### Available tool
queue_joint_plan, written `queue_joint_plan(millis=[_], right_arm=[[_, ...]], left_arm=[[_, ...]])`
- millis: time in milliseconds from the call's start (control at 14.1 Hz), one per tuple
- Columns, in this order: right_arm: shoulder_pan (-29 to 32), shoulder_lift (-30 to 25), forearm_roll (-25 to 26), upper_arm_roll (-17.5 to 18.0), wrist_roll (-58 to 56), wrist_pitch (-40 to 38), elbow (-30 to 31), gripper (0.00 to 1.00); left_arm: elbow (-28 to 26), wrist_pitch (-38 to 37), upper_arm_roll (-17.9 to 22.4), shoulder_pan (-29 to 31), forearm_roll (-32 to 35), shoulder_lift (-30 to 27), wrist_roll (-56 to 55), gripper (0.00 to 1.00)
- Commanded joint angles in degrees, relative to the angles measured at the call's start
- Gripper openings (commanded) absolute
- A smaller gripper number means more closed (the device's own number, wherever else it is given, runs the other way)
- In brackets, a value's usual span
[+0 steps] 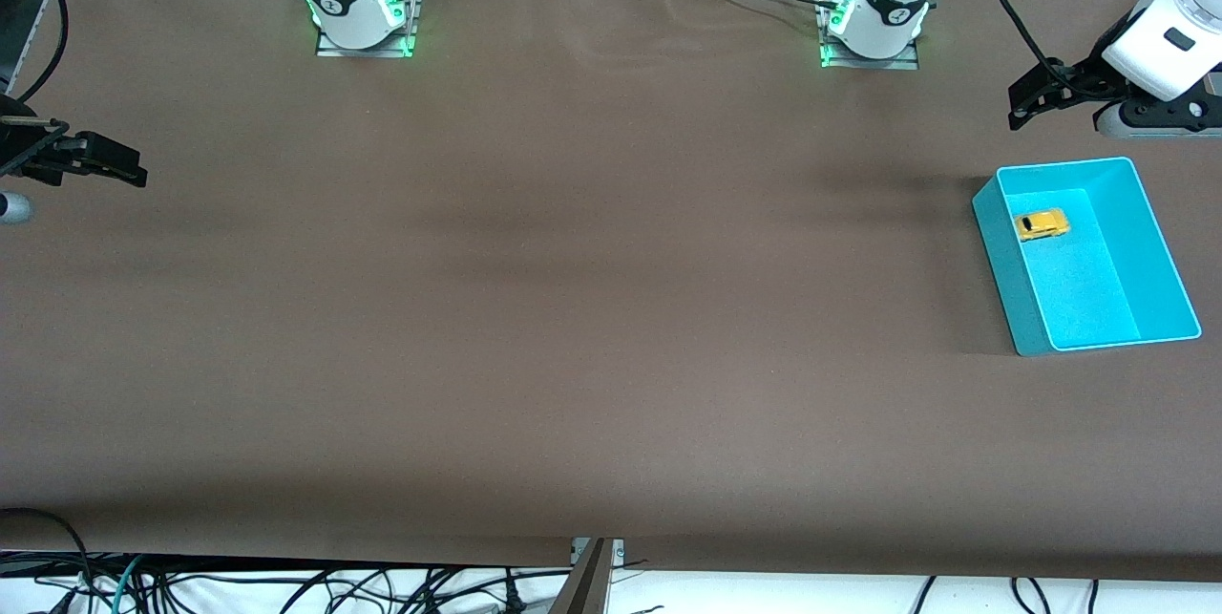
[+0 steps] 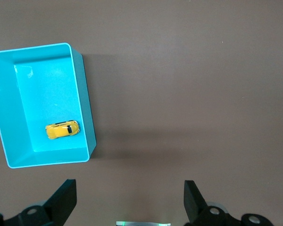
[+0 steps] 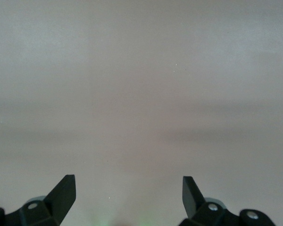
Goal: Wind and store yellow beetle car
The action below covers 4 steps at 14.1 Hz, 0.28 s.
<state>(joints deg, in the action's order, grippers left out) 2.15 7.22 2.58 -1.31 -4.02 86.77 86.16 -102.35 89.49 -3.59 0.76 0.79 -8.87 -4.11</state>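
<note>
Car (image 1: 1041, 224) sits inside the cyan bin (image 1: 1160, 242), on its floor in the part farther from the front camera, wheels down. Bin stands on the table (image 1: 573, 308) near the edge at the left arm's end. Left gripper (image 1: 1036, 98) hangs over the table just beside the bin, fingers wide, empty. Right gripper (image 1: 115, 165) waits over the right arm's end edge, fingers wide, empty.

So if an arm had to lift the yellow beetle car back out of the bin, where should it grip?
Probably from straight above, fingers across the narrow sides of the yellow beetle car. It sits on its wheels near the cyan bin walls, which block side approaches.
</note>
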Motion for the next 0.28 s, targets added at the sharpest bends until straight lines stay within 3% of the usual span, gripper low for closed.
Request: queue_joint_plan(millis=[0,212], right_arm=[[0.40,0.34,-0.82,0.08,-0.73,-0.11,-0.82,1.00],[0.40,0.34,-0.82,0.08,-0.73,-0.11,-0.82,1.00]], left_arm=[[2.15,-1.69,0.08,-0.14,-3.42,1.05,-1.69,1.00],[2.15,-1.69,0.34,-0.14,-3.34,1.05,-0.90,1.00]])
